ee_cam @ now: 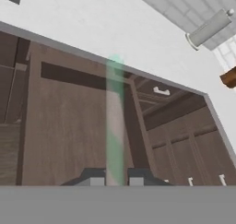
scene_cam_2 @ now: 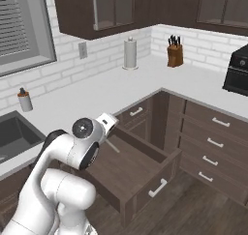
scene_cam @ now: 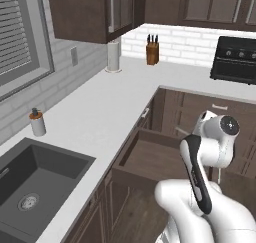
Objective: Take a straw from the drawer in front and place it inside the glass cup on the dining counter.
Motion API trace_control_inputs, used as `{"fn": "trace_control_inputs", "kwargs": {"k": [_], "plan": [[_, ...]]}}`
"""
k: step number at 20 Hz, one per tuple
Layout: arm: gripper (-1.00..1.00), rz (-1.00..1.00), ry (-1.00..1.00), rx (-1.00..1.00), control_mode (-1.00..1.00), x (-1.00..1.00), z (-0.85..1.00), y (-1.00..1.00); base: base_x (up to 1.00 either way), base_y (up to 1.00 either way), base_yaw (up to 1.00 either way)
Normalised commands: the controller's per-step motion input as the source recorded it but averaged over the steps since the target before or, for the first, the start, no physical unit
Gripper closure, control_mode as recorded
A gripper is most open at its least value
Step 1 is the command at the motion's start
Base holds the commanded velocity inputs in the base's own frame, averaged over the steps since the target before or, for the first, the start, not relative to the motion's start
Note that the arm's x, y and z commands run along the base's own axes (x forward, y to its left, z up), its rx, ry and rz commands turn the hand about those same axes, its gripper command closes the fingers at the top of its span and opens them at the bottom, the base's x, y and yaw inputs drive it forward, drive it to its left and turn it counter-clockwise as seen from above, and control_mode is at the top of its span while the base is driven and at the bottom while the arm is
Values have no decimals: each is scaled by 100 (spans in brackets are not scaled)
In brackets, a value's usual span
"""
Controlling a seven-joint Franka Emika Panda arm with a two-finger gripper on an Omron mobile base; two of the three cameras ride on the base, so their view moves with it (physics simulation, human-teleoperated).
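Pale straw (ee_cam: pixel 114 121) between tool (ee_cam: pixel 115 180) tips

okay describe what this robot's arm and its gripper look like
The arm is glossy white with rounded, bulbous links, dark grey bands at the joints and a round dark grey cap with a small light mark on one joint. The gripper has two small, dark grey, blocky fingertips. No cables visible.

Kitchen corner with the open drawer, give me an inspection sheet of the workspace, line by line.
Surface: white worktop with a dark sink.
Job's things: drawer pulled open; straw gripped, lifted above it.
Clutter: soap bottle, paper towel roll, knife block.
Tool: tool shut on the straw.
Cables: nothing seen.
Surroundings: dark cabinets, window blind, black stove.
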Motion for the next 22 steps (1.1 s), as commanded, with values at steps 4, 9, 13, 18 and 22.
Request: {"fn": "trace_control_inputs", "kwargs": {"k": [4, 9, 13, 18, 22], "plan": [[100, 0, -2, -8, -100, -1, -22, 10, 0, 0, 0], [100, 0, 0, -3, 100, 0, -4, 4, -3, 23, 0], [100, 0, 0, 0, 100, 0, 0, 0, -48, 18, 0], [100, 0, 0, 0, 100, 0, 0, 0, -54, 6, -8], [100, 0, 0, 0, 100, 0, 0, 0, -47, 1, -28]]}}
